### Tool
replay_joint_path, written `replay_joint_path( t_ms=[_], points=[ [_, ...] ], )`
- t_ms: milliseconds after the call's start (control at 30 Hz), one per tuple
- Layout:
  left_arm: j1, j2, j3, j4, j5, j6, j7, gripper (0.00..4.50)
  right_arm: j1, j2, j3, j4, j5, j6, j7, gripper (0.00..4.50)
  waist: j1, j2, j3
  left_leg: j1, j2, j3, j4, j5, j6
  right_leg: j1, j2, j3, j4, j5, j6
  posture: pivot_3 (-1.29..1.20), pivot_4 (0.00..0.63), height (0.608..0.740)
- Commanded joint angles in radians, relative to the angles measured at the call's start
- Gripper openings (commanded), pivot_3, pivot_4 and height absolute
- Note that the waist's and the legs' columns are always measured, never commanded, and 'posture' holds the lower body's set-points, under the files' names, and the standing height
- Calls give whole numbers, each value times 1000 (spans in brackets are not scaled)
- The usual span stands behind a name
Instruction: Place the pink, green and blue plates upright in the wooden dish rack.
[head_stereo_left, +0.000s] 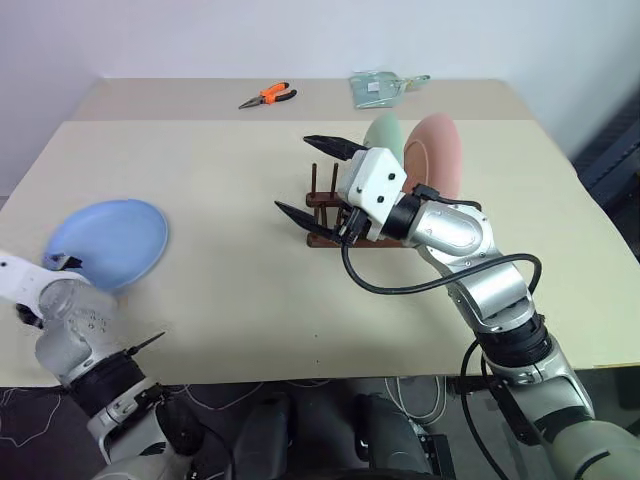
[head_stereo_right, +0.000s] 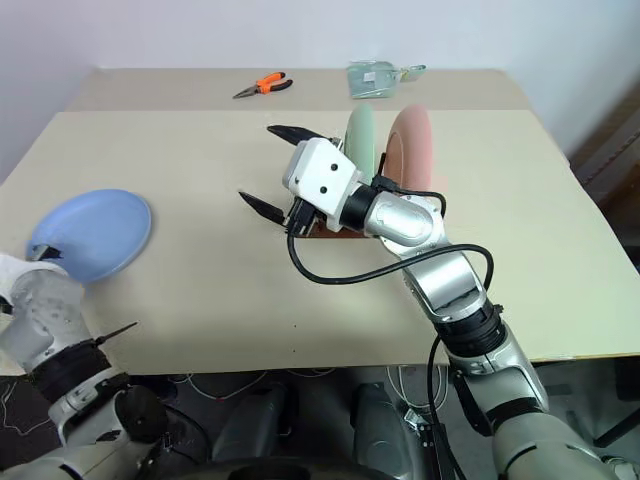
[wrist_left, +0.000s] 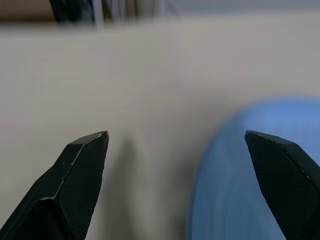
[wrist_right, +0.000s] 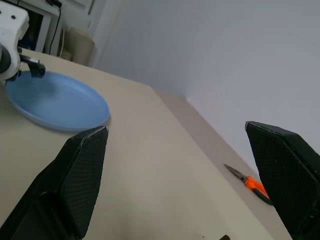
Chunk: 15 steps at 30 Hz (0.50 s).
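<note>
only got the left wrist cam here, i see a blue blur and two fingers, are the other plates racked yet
Observer: Yes, the green plate and pink plate stand upright in the wooden dish rack.
Operator: where's the right arm
Observer: The right gripper is in front of the rack with its jaws open and nothing between them.
Operator: is the blue one flat on the table
Observer: The blue plate lies near the table's left edge, by the open left gripper; whether it is fully flat I cannot tell.

Silver arms, white wrists, blk cables, blk fingers (head_stereo_left: 322, 146)
</note>
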Motion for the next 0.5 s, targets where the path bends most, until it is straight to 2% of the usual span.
replay_joint_path(
  t_ms=[33,100,233,367,500],
  points=[
    [5,-35,50,-70,-97,27,18,3192,-1,16,-32,-12,-4,-25,12,4500,0,0,0,0,0,0,0,0,0,0,0,0,0,0,0,0,150,738],
    [1,-40,61,-71,-130,29,22,2031,0,21,-36,-10,3,-16,21,4500,0,0,0,0,0,0,-1,1,-1,0,0,0,0,0,0,0,150,738],
    [-15,-26,21,-73,-174,-1,-36,89,-3,21,-47,-8,2,7,30,4500,1,0,0,1,0,0,-1,1,-2,0,1,0,0,0,0,0,150,738],
    [-43,11,-109,-116,-157,-84,-164,33,-14,4,-36,-12,-43,-3,36,4500,9,-1,0,0,0,0,-1,1,-2,0,1,0,0,0,-1,0,150,738],
    [-95,45,-303,-189,-118,-172,-316,33,-46,-33,28,14,-177,-59,46,4500,6,-1,0,0,0,0,-1,1,-2,0,1,-1,-1,0,-1,0,150,738]
  ],
)
